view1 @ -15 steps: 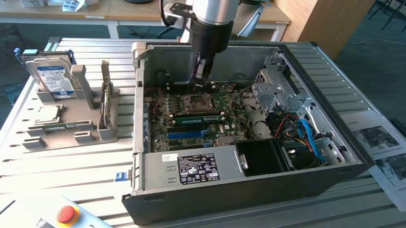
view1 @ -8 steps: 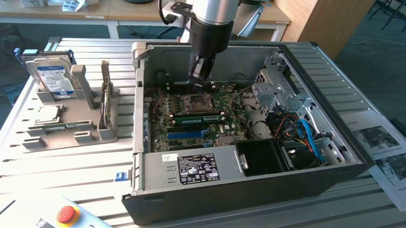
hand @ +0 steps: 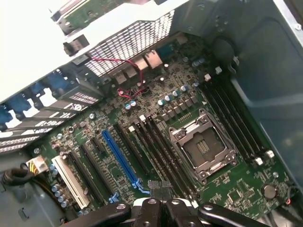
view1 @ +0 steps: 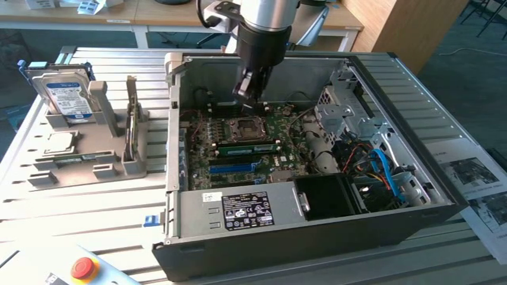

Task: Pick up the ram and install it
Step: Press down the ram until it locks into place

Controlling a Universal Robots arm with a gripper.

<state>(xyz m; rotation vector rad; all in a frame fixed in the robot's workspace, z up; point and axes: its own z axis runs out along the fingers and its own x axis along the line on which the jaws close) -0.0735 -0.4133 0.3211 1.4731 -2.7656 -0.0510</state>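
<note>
- We are seeing the gripper [view1: 252, 100] hanging inside the open computer case [view1: 333, 234], above the far part of the motherboard [view1: 293, 148], with its fingers pressed together. We are not making out anything clearly held between them. A small dark shape is sitting at the tips in the wrist view, and we cannot tell what it is.
- We are judging the nearest danger to be the open processor socket [view1: 241, 126]. The closed gripper is hovering close to it, and a drop or sideways drift would be bending its fine contacts or clipping the small round capacitors around it.
- We are also watching the thin red wires [hand: 124, 75] by the rear ports (easy to snag on the way out).
- We are placing the ram [view1: 249, 148] along the memory slots, between the processor socket and the blue slot [view1: 234, 168]. It is running parallel to both and is well inside the case, not on the worktop [view1: 95, 208].
- We cannot tell whether it is fully seated. If one end is riding high, a push off its middle would be tilting it and straining the slot.
- We are seeing the ram as a long, narrow green strip with darker patches along its face. It is lying level from the exterior view's left to right.
</note>
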